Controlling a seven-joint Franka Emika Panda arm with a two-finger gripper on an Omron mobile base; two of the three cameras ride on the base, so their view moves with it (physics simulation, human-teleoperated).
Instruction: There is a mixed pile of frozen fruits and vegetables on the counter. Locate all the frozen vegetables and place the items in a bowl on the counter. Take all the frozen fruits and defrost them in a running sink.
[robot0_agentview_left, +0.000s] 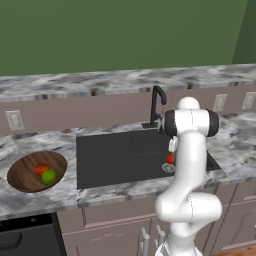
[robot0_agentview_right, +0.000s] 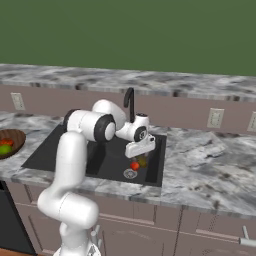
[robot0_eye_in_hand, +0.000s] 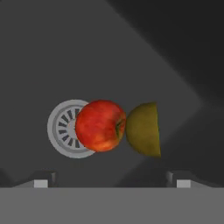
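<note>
A white robot arm is seen reaching over the dark grey sink (robot0_agentview_left: 115, 155), which is set into the grey-and-white marbled counter (robot0_agentview_right: 200, 165). The gripper (robot0_agentview_right: 140, 148) is held above the right part of the basin with its jaws spread wide and nothing grasped between them; in the hand view the two dark fingertips (robot0_eye_in_hand: 41, 180) are seen far apart at the bottom edge. Below the gripper, a glossy red apple (robot0_eye_in_hand: 100, 125) is seen over the sink floor, overlapping the right side of the round silver drain (robot0_eye_in_hand: 63, 128) in the hand view. Just beside the apple, on its far side from the drain, a flattish green fruit piece (robot0_eye_in_hand: 143, 129) is seen, and the two appear to be touching. In the right base view the apple (robot0_agentview_right: 134, 165) is seen just above the drain (robot0_agentview_right: 130, 173), with the green piece (robot0_agentview_right: 143, 161) next to it. A thin black curved faucet (robot0_agentview_left: 157, 104) is mounted at the back edge of the sink. Whether water is running cannot be told. Well apart to the left, a wide wooden bowl (robot0_agentview_left: 22, 172) is seen on the counter, and in it a red-orange tomato (robot0_agentview_left: 41, 169) and a bright green ball (robot0_agentview_left: 49, 176) are lying side by side.
</note>
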